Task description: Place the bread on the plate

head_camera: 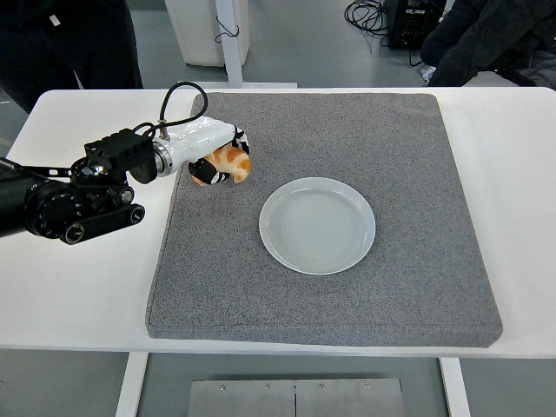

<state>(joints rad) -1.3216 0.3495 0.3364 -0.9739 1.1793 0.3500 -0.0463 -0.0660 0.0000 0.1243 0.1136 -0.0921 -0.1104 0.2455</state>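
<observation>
Fingers of the left hand (211,149) curl around the bread (229,162), a small golden-brown roll with paler streaks, gripping it from above and behind. The hand is white with dark fingertips; one dark tip shows below the roll on its left side, another curves over its upper right. Whether the roll touches the mat or hangs just clear of it cannot be told from this angle. Behind the hand a black cable (176,100) loops up from the wrist, and the bulky black forearm (65,201) runs off the picture's left edge, so the rest of the arm is cut off.

Roll and hand sit over the upper left part of the grey mat (347,295), a thick felt-like pad that covers most of the white table (69,287). Near the mat's centre, to the right of the roll and a little nearer the camera, lies the plate (318,225), round, pale blue-green, with a shallow raised rim. Nothing lies in it. The bread is apart from the plate, with a strip of bare mat between them.

Beyond the table's far edge, a white column (231,39) rises from the floor. Dark clothing of a person (65,39) fills the top left corner, and another dark-clad figure (486,39) is partly seen at the top right; both are cut by the frame. A tangle of cables (369,13) lies on the floor near the top edge.
</observation>
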